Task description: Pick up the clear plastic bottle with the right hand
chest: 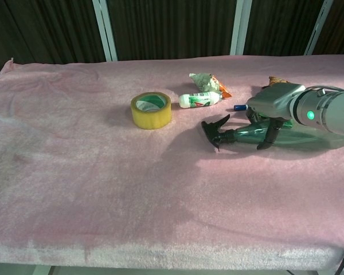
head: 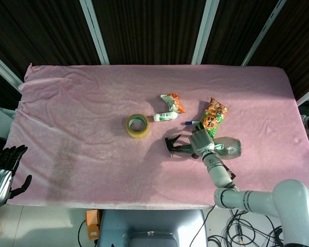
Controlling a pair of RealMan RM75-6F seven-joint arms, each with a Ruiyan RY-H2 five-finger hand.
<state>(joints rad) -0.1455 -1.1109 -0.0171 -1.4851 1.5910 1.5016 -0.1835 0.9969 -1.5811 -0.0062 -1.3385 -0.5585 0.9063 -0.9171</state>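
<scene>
— Where is the spray bottle (chest: 264, 134)?
— It lies on its side on the pink cloth (chest: 103, 189), black trigger pointing at the tape roll. The right hand (chest: 268, 109) sits over its middle, fingers (chest: 273, 135) curled down around it. The bottle is still resting on the cloth.
— And the left hand (head: 1, 172)?
— Raised by the near left edge, fingers apart, holding nothing.
— What's farther back?
— A yellow tape roll (chest: 151, 110), then a small white tube (chest: 199, 99), a crumpled wrapper (chest: 207, 82), and a green snack bag (head: 212, 118) behind the bottle.
</scene>
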